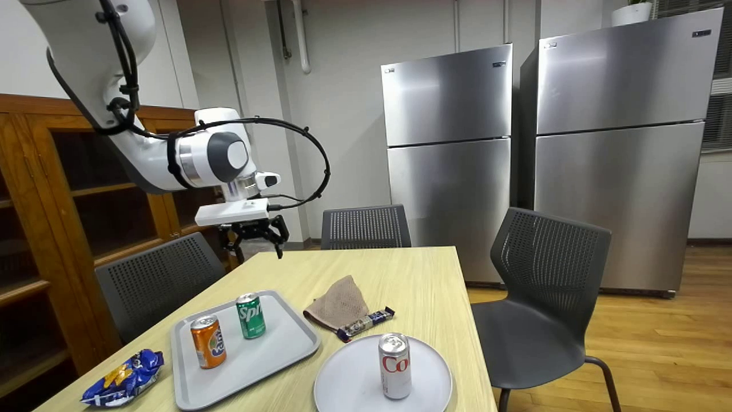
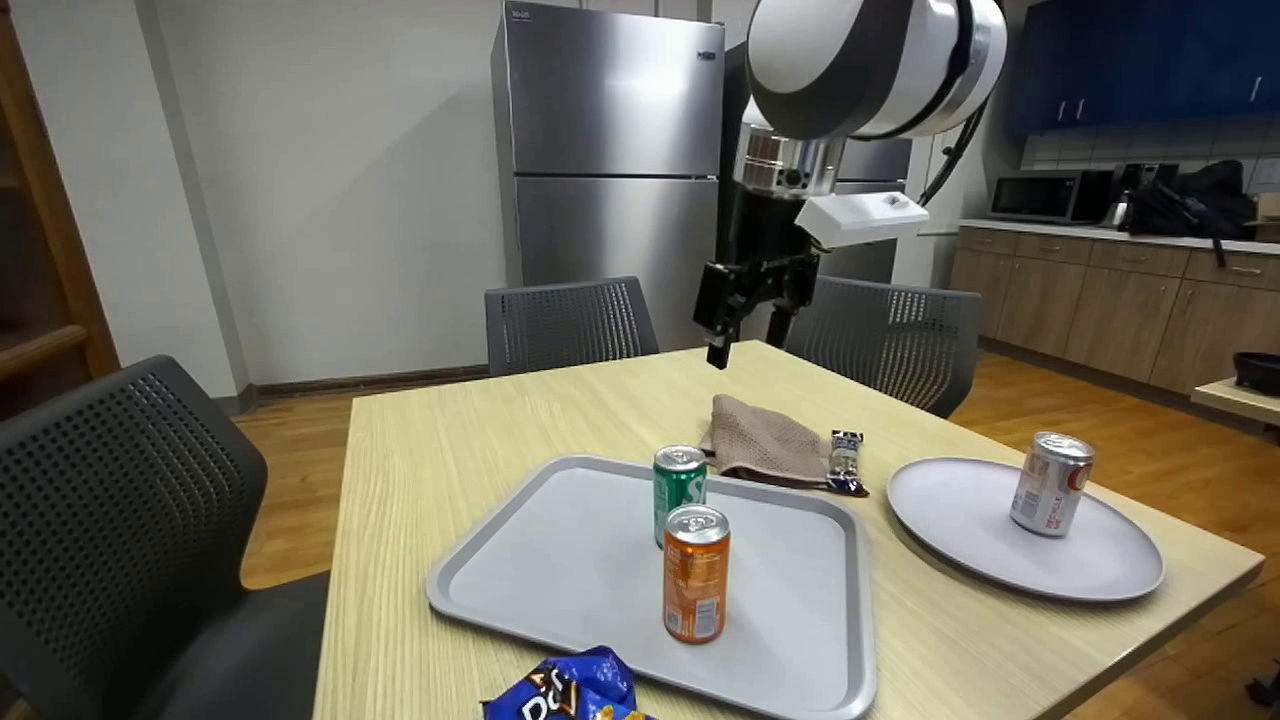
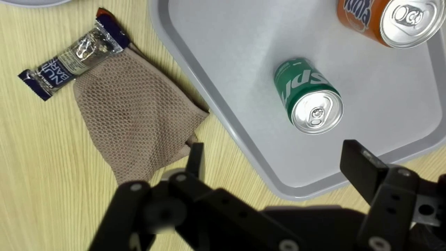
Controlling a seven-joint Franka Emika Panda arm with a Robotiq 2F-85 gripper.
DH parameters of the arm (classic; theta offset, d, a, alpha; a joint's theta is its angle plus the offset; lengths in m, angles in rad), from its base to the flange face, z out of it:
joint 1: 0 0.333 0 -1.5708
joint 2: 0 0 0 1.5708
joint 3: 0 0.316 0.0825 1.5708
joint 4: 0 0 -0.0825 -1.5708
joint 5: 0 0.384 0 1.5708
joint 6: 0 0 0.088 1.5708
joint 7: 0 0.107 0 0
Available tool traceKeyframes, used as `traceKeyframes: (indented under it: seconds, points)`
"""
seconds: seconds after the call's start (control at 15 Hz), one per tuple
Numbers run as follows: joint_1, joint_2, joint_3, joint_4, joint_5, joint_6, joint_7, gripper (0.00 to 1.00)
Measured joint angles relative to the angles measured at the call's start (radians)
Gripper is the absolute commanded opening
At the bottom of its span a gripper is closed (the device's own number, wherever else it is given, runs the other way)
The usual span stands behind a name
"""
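Note:
My gripper (image 1: 260,256) (image 2: 748,352) (image 3: 273,150) hangs above the table's far part, its fingers wide apart and holding nothing. In the wrist view, the near corner of a grey tray (image 3: 240,87) (image 2: 570,560) shows between the fingers, well below them. A green Sprite can (image 3: 306,96) (image 1: 251,316) stands upright on that tray, with an orange Fanta can (image 2: 697,573) (image 1: 208,341) beside it. Left of the tray in the wrist view lies a crumpled brown cloth (image 3: 136,111) (image 2: 765,440). A nut bar (image 3: 73,62) (image 1: 366,324) rests against the cloth's edge.
A silver Coke can (image 1: 394,366) (image 2: 1052,484) stands on a round pale plate (image 1: 343,377) (image 2: 960,530). A blue chip bag (image 1: 124,379) (image 2: 565,685) lies beside the tray. Dark chairs (image 1: 543,286) (image 2: 130,540) surround the wooden table (image 2: 400,480); fridges (image 1: 449,171) stand behind.

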Motion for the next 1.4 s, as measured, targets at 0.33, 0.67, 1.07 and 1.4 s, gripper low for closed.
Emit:
traceKeyframes:
  seconds: [0.33,0.67,1.07,1.4]
  points:
    - [-0.041,-0.022,-0.009,-0.014,0.004,0.010,-0.017,1.00]
    - [-0.078,-0.070,-0.031,-0.066,0.027,0.050,-0.092,1.00]
    - [-0.114,-0.105,-0.079,-0.132,0.027,0.090,-0.192,1.00]
    - [-0.155,-0.123,-0.134,-0.180,0.026,0.095,-0.249,1.00]
